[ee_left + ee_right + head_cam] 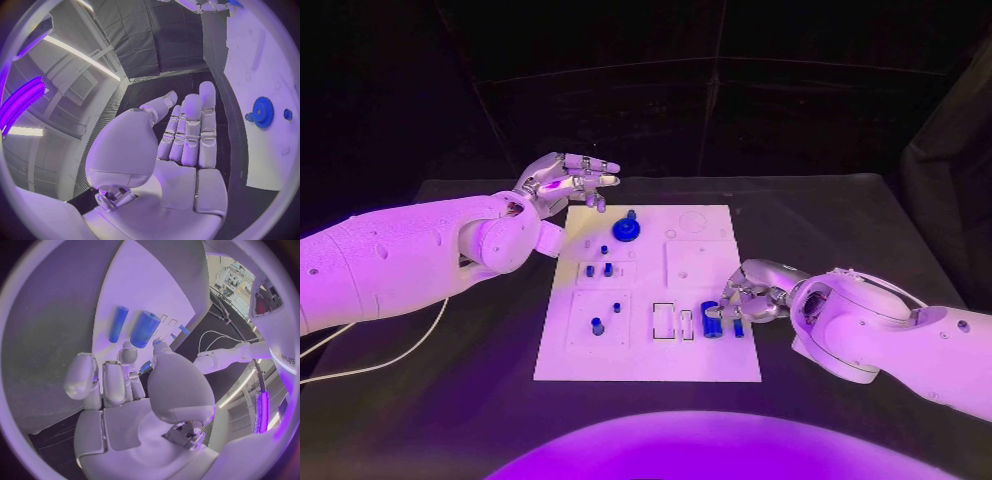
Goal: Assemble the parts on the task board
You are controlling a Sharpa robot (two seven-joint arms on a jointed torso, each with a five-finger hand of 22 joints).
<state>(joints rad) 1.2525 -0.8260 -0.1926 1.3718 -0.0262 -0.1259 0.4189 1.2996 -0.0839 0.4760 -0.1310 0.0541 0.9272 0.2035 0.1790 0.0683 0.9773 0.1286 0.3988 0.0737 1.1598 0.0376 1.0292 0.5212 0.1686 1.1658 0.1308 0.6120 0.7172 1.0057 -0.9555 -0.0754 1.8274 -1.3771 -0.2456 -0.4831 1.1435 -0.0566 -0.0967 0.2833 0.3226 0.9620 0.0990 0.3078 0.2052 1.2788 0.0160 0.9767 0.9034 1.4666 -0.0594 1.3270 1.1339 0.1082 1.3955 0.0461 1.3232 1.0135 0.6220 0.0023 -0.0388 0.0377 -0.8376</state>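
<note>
Black table (877, 215), task board (718, 365); left hand (568, 180) part open, empty; right hand's (750, 293) grasp unclear.

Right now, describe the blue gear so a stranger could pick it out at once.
Start at the white task board in the middle of the black table. Near its far edge, just this side of the left robot hand, sits the blue gear. It alone is a round toothed disc; the other blue parts are small pegs and cylinders.

The board (651, 300) looks like matt white plastic, smooth. The gear (263, 112) and cylinders (144, 328) are smooth blue plastic with a slight sheen. Both hands, left (568, 180) and right (750, 291), look glossy and metallic. The table (877, 220) seems matt black.
</note>
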